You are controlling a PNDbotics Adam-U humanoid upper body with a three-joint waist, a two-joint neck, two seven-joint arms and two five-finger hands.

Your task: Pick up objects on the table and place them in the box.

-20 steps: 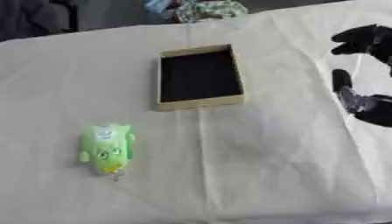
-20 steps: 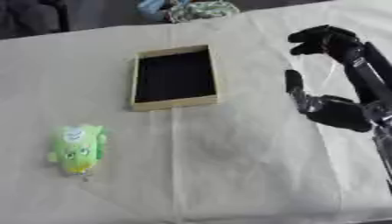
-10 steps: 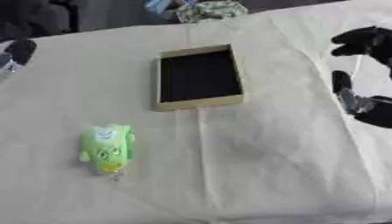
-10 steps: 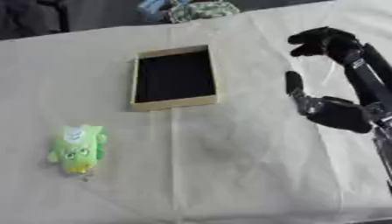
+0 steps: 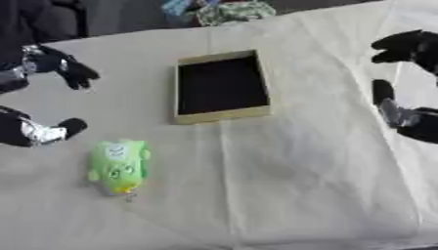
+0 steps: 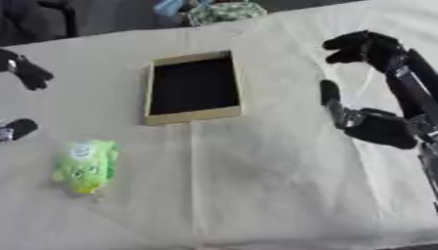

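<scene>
Left hand [image 5: 38, 93] spread wide, partly cut off at picture's left edge, above green toy [image 5: 118, 166]. Right hand [image 6: 372, 97] spread beside box [image 5: 221, 87]; clutter beyond unclear.

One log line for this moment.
left hand open above green toy | toy on table, ungrasped | box empty | right hand open, idle
</scene>
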